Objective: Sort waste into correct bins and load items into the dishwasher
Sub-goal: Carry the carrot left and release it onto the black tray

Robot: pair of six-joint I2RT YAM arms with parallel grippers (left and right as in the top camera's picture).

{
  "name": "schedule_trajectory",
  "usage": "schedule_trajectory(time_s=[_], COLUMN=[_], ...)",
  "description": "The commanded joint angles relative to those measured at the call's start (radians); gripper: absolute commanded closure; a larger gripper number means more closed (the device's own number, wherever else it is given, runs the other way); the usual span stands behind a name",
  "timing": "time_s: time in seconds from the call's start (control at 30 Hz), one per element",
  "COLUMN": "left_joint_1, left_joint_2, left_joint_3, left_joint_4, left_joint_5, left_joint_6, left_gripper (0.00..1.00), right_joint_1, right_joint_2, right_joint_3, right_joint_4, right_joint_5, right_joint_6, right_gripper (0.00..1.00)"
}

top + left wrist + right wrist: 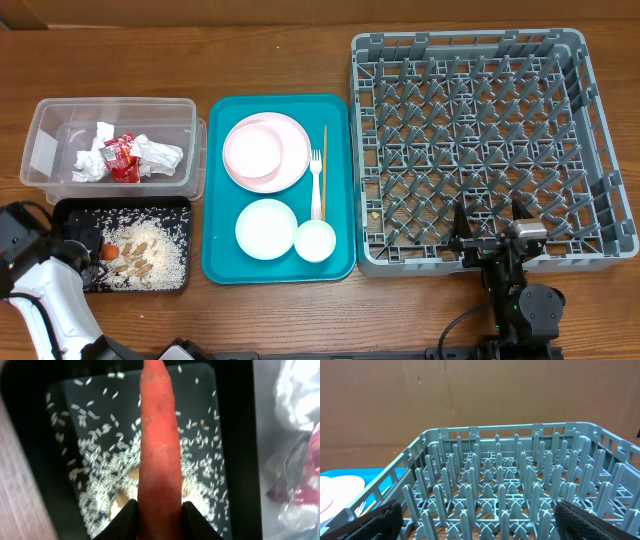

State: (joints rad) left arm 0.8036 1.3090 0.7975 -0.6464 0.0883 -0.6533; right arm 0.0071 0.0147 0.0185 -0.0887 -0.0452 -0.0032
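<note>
Now, at the lower left of the overhead frame we find the left gripper (pixel 84 260) over the black tray (pixel 120 206). The wrist view shows it closed on the thick end of the orange carrot (pixel 159 445), one finger pressed to each side. The carrot's tip points to the top of that frame, above the rice and pale scraps (pixel 152 243) in the tray. Whether the carrot touches them, we cannot tell.

Just above, the clear tub (pixel 40 125) holds crumpled napkins (pixel 95 152) and the red wrapper (pixel 122 160).

On to the middle, where the teal tray (pixel 216 200) carries the pink plate (pixel 290 165), a white bowl (pixel 265 229), the white cup (pixel 315 241), the fork (pixel 316 185) and the wooden stick (pixel 325 160).

Over on the right, the grey dish rack (pixel 480 120) stands on the table (pixel 280 50). The right gripper (pixel 490 228) sits at the rack's lower edge, its fingers spread wide and holding nothing.
</note>
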Motion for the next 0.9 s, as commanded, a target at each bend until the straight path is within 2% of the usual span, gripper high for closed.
schedule_trajectory(time_s=[0.0, 0.13, 0.37, 0.53, 0.7, 0.87], left_joint_1=[0.009, 0.008, 0.008, 0.008, 0.009, 0.009], left_joint_2=[-0.008, 0.016, 0.126, 0.16, 0.159, 0.145], left_joint_3=[-0.057, -0.1, -0.105, -0.105, -0.073, -0.022], left_joint_4=[0.063, 0.15, 0.29, 0.335, 0.34, 0.307], left_joint_5=[0.043, 0.058, 0.143, 0.192, 0.233, 0.311], left_joint_6=[-0.05, -0.118, -0.118, -0.121, -0.097, -0.083], left_gripper=[0.96, 0.96, 0.9, 0.91, 0.31, 0.16], right_joint_1=[-0.003, -0.003, -0.003, -0.003, -0.004, -0.003], right_joint_2=[-0.011, -0.011, -0.011, -0.011, -0.011, -0.011], right_joint_3=[-0.011, -0.011, -0.011, -0.011, -0.011, -0.011], right_joint_4=[0.008, 0.008, 0.008, 0.008, 0.008, 0.008], right_joint_5=[-0.001, -0.001, -0.001, -0.001, -0.001, -0.001], right_joint_6=[0.003, 0.003, 0.003, 0.003, 0.003, 0.003], right_gripper=[0.0, 0.0, 0.0, 0.0, 0.0, 0.0])
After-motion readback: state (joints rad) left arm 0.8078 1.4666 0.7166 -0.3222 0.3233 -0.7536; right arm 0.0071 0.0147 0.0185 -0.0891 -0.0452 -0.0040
